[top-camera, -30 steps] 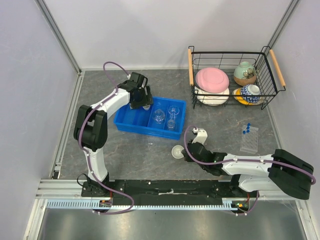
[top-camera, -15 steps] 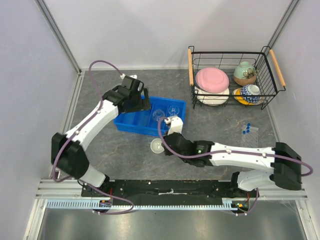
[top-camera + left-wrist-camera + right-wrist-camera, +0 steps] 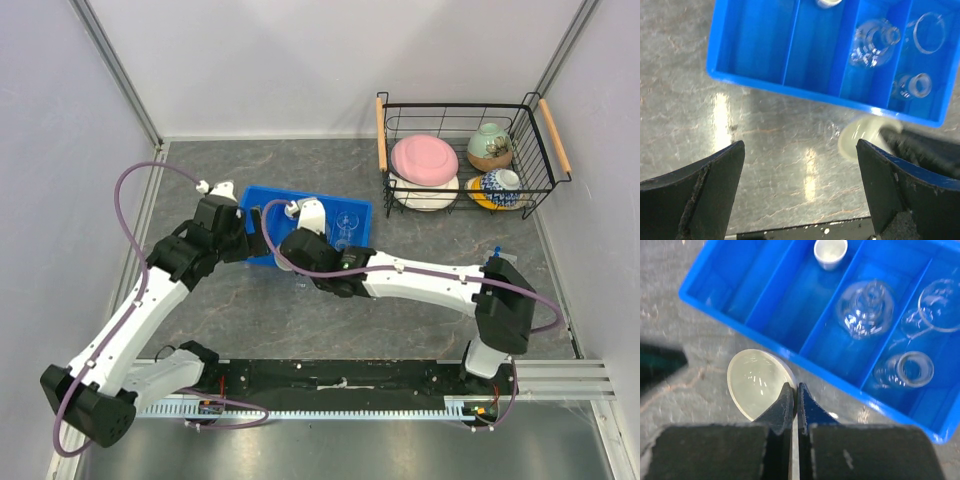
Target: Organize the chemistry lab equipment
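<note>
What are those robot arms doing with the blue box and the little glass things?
They're tidying lab gear into the blue tray. The right gripper is pinched shut on the rim of a white dish, holding it just outside the tray's near wall. The left gripper is wide open and empty over the table beside the tray. Inside the tray sit another small white dish, a glass flask and two beakers.

The tray (image 3: 740, 285) is bright blue, the flask (image 3: 865, 307) clear. The round dish (image 3: 756, 382) is white, the table (image 3: 770, 160) veined grey.
</note>
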Controlling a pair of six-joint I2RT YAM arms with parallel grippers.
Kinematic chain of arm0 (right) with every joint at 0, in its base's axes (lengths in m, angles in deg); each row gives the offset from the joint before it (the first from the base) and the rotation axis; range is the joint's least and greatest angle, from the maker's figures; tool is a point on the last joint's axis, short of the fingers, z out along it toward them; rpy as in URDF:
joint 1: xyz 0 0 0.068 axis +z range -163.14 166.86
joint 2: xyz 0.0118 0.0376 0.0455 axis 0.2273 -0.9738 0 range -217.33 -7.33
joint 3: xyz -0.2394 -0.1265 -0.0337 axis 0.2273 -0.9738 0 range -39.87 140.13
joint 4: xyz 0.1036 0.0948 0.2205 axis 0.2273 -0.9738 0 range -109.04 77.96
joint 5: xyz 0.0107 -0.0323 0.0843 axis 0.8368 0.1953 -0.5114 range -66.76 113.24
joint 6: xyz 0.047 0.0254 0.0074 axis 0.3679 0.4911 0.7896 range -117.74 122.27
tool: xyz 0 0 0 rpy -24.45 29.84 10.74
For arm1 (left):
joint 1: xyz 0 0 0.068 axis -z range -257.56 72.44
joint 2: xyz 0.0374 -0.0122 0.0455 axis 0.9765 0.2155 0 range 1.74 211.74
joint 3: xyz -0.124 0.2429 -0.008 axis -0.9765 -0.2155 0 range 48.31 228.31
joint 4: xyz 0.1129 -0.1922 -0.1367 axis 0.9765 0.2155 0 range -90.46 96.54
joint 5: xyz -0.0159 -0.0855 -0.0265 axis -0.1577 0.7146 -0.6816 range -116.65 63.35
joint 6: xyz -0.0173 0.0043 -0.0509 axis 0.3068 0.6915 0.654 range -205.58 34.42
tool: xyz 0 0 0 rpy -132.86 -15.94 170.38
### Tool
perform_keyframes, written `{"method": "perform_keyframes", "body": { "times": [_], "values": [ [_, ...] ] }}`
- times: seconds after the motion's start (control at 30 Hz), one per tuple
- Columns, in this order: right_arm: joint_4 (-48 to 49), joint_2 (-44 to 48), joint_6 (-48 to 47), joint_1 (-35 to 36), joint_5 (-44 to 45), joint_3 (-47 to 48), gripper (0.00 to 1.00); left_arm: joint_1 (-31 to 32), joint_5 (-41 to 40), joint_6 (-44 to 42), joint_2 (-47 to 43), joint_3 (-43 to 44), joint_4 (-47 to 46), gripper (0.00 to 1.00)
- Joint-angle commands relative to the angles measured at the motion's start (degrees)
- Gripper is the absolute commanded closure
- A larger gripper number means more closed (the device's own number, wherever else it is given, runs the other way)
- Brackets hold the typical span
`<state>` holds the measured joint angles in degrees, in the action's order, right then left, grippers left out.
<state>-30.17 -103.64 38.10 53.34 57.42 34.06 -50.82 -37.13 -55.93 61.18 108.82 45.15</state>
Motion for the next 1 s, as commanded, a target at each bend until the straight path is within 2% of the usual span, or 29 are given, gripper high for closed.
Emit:
{"method": "perform_keyframes", "body": {
  "times": [0.0, 0.23, 0.57, 0.97],
  "values": [
    [1.87, -3.79, -1.56, -1.79, 2.65, 7.36, 1.00, -0.11, -1.83, -1.44, -4.85, -4.95, 1.68, 0.00],
    [3.19, -13.18, -3.49, -3.80, 4.06, 16.49, 1.00, -0.11, -0.87, -2.93, -9.34, -8.83, 0.98, 0.00],
    [2.66, -21.81, -1.65, -7.85, 3.62, 22.13, 1.00, -0.11, 2.74, -2.58, -17.95, -11.38, -0.87, 0.00],
    [0.03, -28.14, -1.64, -8.64, 2.04, 26.53, 1.00, -0.11, 5.73, -2.93, -19.54, -10.94, -0.95, 0.00]
  ]
}}
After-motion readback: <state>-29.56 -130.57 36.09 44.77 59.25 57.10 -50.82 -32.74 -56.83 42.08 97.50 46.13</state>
